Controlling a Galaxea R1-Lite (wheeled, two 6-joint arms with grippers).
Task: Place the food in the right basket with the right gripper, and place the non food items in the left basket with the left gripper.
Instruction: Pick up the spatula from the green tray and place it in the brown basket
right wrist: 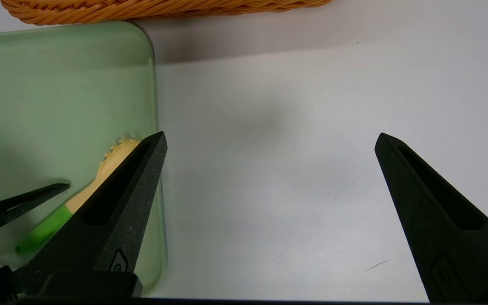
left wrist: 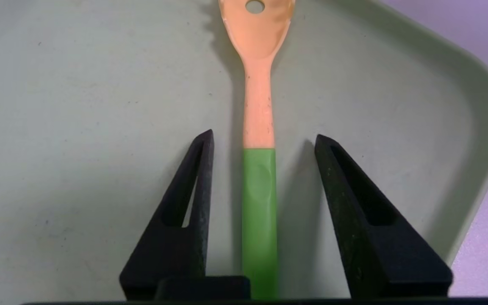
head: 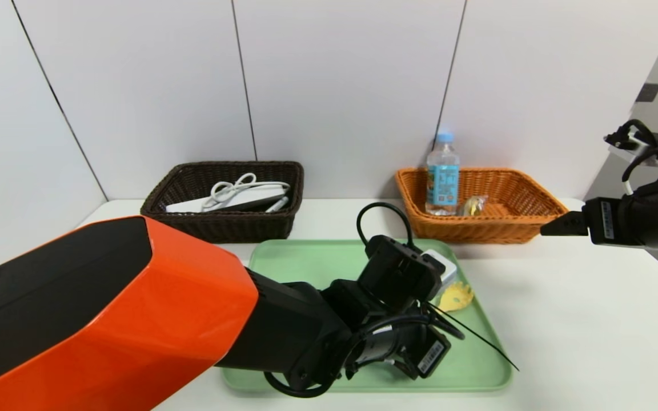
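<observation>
Left wrist view: spoon [left wrist: 259,127] lies flat on the green tray [left wrist: 79,106], yellow slotted head away from the camera, green handle toward it. The left gripper [left wrist: 263,142] is set astride the handle, one finger on each side; a gap shows between each finger [left wrist: 189,212] and the handle, so the jaws are parted and nothing is gripped.

Head view: the left gripper sits low over the tray's right half, and the spoon's head shows just beyond the wrist. No other item is visible on the tray; part of its floor is hidden by the arm.

Left basket [head: 223,228], dark brown, stands behind the tray's left corner. It holds the power strip [head: 226,200] with its coiled cord on top, and a small white object at its right end that cannot be identified.

Right basket [head: 506,228], orange-tan, stands behind the tray's right corner. It holds the bottle [head: 442,177] upright at its left end and a wrapped snack [head: 473,205] beside it.

Right gripper [right wrist: 269,140] hangs above the bare white table [head: 592,319], right of the tray and in front of the right basket, jaws spread wide and empty
</observation>
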